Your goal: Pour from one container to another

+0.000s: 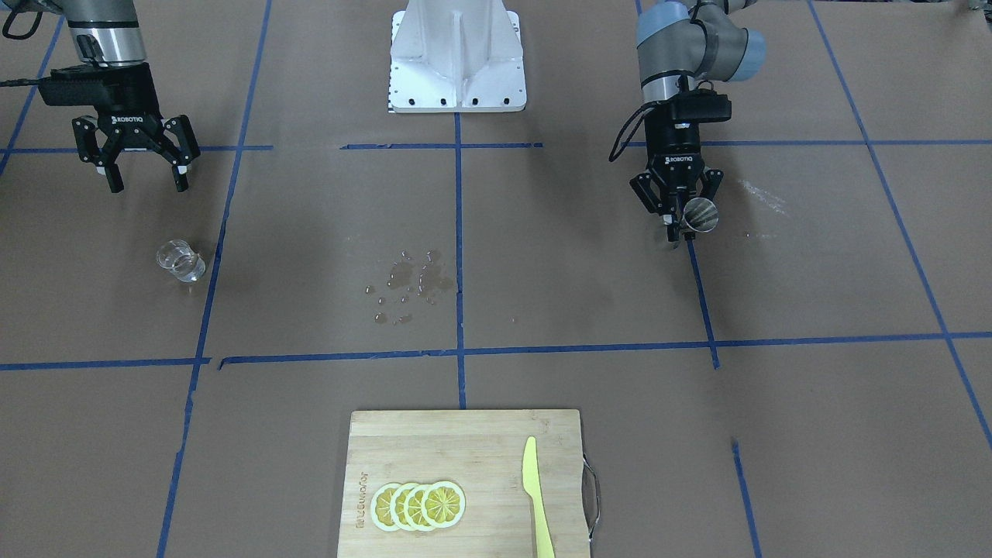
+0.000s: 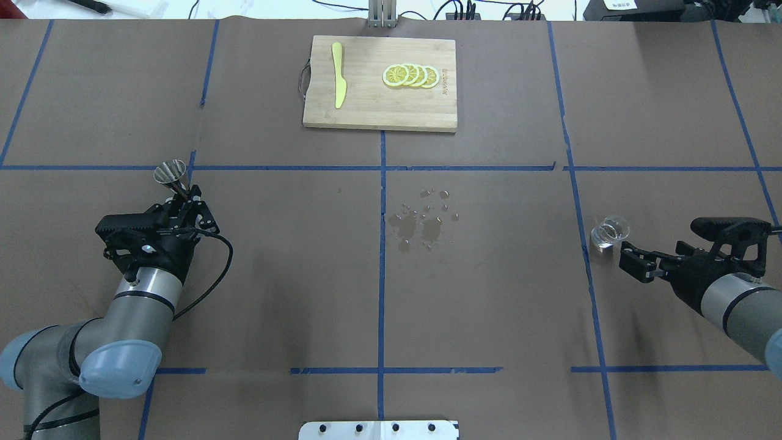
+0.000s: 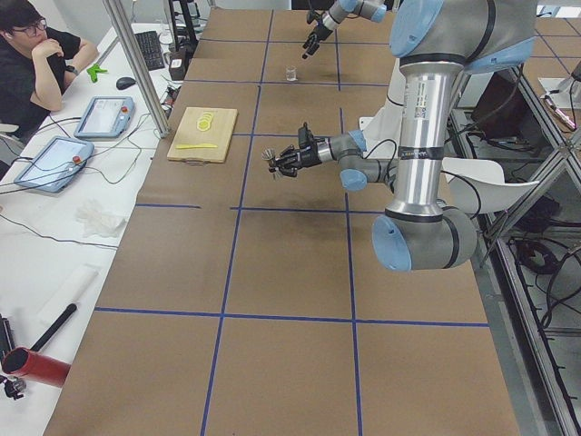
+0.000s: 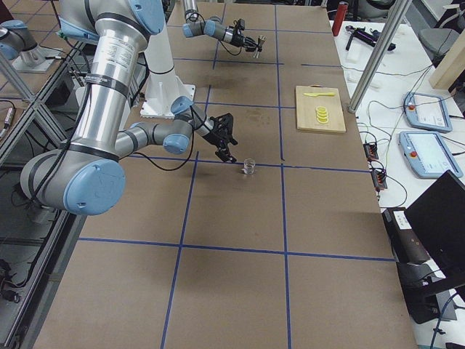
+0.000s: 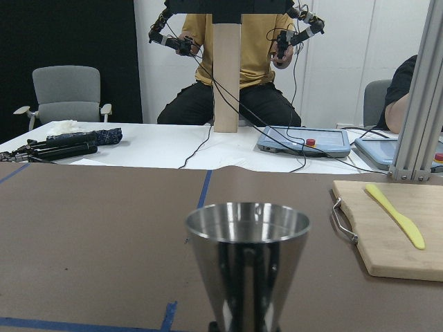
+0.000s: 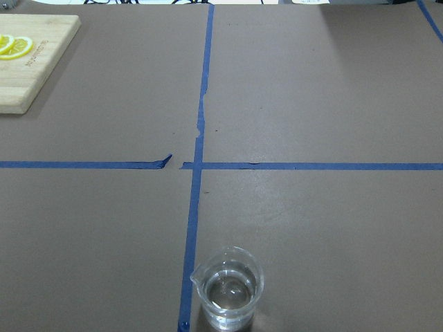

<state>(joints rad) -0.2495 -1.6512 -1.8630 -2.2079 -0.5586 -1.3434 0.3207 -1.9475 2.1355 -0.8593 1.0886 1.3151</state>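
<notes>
Item: left gripper (image 1: 676, 215), jaws closed to a narrow gap on the lower cone of the steel jigger (image 1: 700, 215). The upper cone stands clear beyond the fingertips with its rim level in the wrist view, and its contents cannot be made out. The left arm reaches forward from a bent elbow with the wrist near horizontal. It holds the jigger above the paper, well to the robot's left of the spilled droplets (image 1: 408, 283) at the table's centre. Item: right gripper (image 1: 147, 184), jaws spread wide, holding and touching nothing. The right arm is stretched low, with the fingers slanting down toward the table well to the robot's right of the droplets. Item: glass beaker (image 1: 180, 260), upright on the brown paper, spout visible, with what looks like a little clear liquid in its base. It stands to the robot's right of the droplets, just ahead of the right gripper's fingertips and apart from them. Item: bamboo cutting board (image 1: 465, 434), lying beyond the droplets on the side away from the robot. It carries a row of overlapping lemon slices (image 1: 419, 505) and a yellow plastic knife (image 1: 535, 496), which lie apart.
</notes>
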